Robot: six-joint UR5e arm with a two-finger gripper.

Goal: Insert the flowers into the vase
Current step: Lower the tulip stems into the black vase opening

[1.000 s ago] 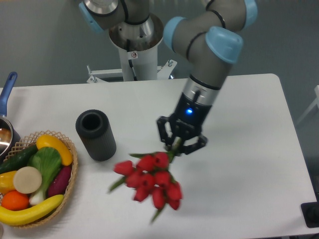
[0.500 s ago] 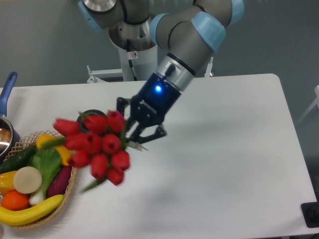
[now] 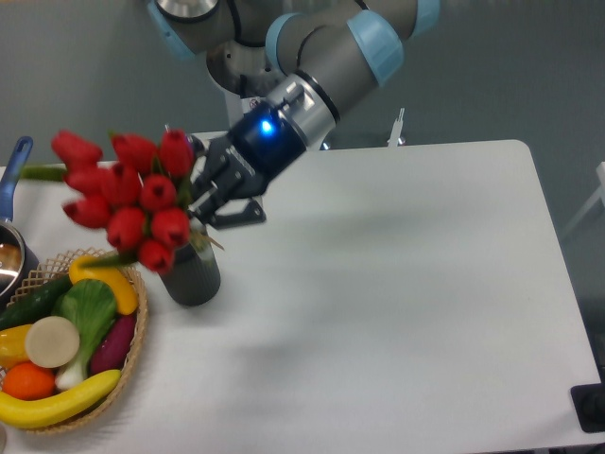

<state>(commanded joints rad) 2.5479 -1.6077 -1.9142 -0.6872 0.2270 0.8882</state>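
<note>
The flowers [image 3: 128,194], a bunch of red tulip buds with green leaves, hang in the air at the left, tilted with the buds toward the left. My gripper [image 3: 213,203] is shut on their stems, just right of the buds. The vase [image 3: 192,272], a dark grey ribbed cylinder, stands upright on the white table directly below the bunch. The buds hide its mouth and upper part. The stem ends point down toward the vase near my fingers; I cannot tell whether they touch it.
A wicker basket [image 3: 132,345] of fruit and vegetables sits at the front left, close beside the vase. A metal pot with a blue handle [image 3: 13,168] is at the left edge. The robot base [image 3: 255,95] stands behind the table.
The arm has swung further left and up, carrying the flowers from in front of the vase to above it. The bunch now covers the vase's mouth.
</note>
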